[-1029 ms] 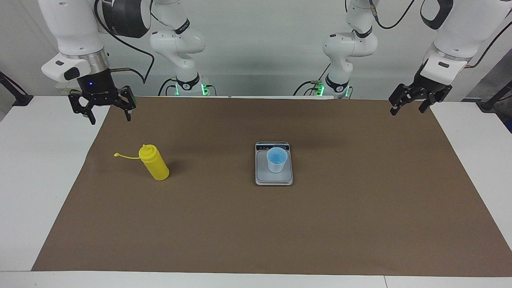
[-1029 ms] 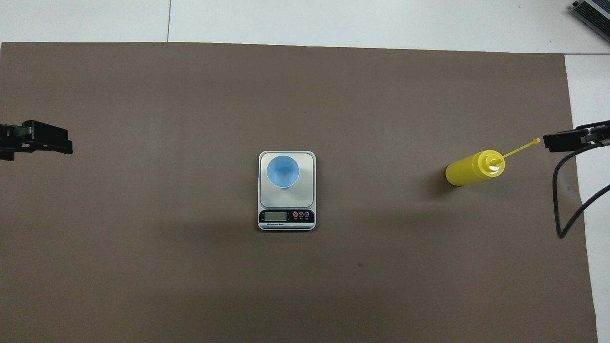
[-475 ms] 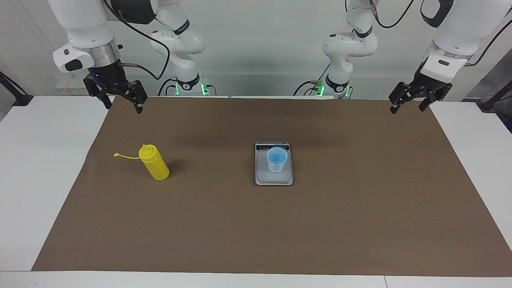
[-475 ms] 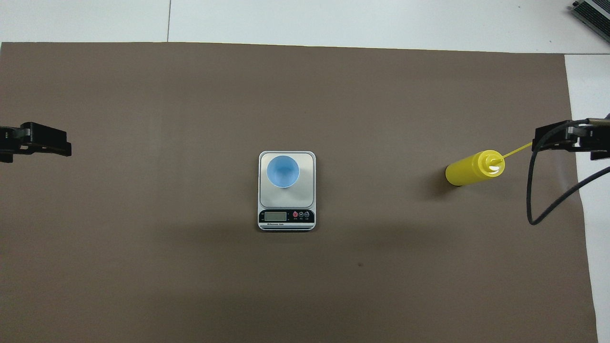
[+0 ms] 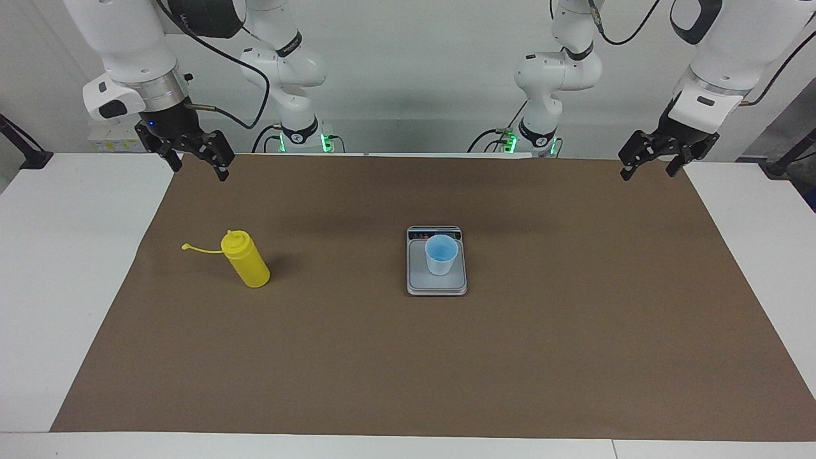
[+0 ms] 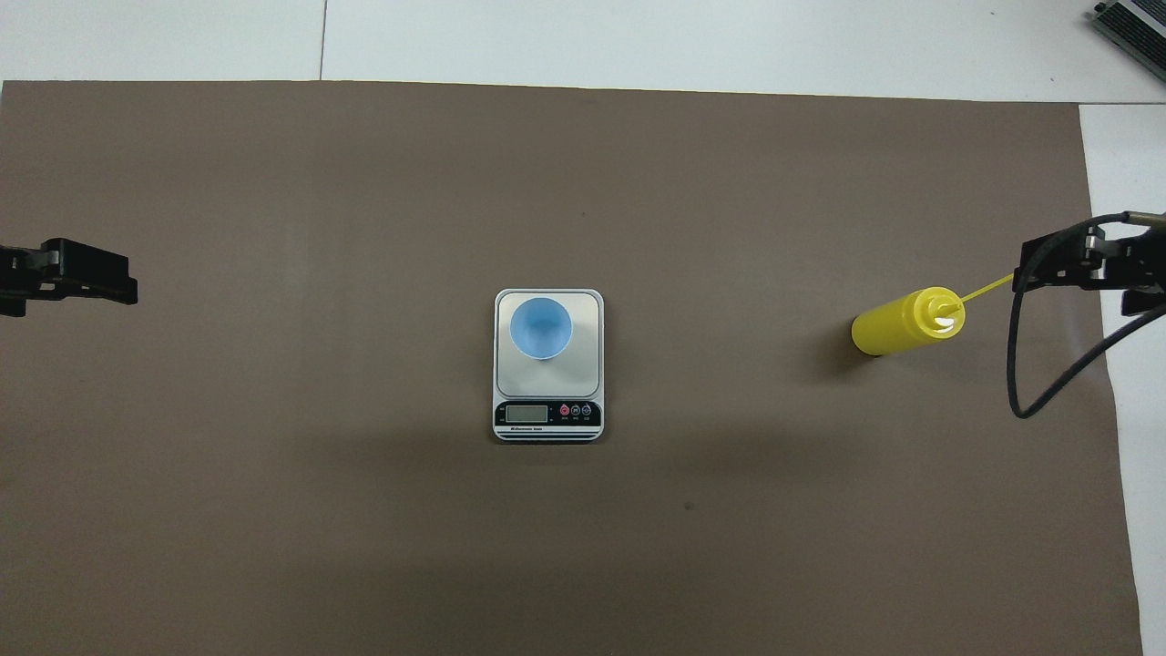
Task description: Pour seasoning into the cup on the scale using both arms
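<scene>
Two white jointed arms are standing at the bench, their glossy shells rounded and thick. The right arm [image 5: 137, 44] is showing a broad dark grey patch high on its upper link with faint lettering, a brushed silver ring at the wrist, and a white side block bearing a dark oval button. Its gripper [image 5: 194, 159] housing is black, and a black cable is looping from the wrist up toward the shoulder. The left arm [image 5: 727, 51] is wearing a dark grey band and a thin black cable too. Green lights are glowing at both bases, ringed in black with small white markings.
</scene>
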Available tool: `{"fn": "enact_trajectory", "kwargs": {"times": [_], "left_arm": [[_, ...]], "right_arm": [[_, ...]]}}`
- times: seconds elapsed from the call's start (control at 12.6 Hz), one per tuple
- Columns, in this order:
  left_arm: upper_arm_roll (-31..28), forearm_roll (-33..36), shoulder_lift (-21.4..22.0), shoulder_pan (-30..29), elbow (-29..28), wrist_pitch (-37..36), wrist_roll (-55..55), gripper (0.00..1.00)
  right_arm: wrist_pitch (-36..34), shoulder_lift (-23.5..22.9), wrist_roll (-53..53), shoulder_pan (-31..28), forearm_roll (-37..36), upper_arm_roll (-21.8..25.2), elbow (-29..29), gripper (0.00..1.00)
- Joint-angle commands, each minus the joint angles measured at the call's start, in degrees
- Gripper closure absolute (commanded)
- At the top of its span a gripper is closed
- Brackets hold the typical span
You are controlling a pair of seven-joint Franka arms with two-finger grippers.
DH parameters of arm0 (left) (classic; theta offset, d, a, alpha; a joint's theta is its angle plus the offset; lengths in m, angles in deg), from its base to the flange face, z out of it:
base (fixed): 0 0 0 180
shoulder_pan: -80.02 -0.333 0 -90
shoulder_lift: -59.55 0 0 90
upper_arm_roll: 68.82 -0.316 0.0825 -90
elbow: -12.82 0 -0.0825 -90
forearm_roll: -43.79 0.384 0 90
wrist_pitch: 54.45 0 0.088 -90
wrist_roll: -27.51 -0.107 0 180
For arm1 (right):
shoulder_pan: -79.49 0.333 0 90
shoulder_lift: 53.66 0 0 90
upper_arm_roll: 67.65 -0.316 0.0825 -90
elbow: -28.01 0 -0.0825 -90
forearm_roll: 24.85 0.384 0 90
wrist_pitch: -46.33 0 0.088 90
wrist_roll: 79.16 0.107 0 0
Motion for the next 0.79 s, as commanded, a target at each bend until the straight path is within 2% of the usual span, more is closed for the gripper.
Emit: {"fn": "enact_trajectory", "kwargs": {"times": [0.0,0.32,0.71], "left_arm": [[-0.2,1.0,1.3,1.5,-0.9,-0.6,0.1,0.00],[-0.2,1.0,1.2,1.5,-0.7,0.0,0.1,0.00],[-0.2,1.1,1.1,2.1,-0.7,0.2,-0.6,0.00]], "right_arm": [[-1.0,1.5,0.4,-1.3,1.4,-1.0,-2.4,0.00],[1.0,2.8,0.4,-1.1,1.3,-0.9,-5.2,0.00],[1.9,2.8,0.5,-0.7,1.3,-1.0,-5.3,0.00]]}}
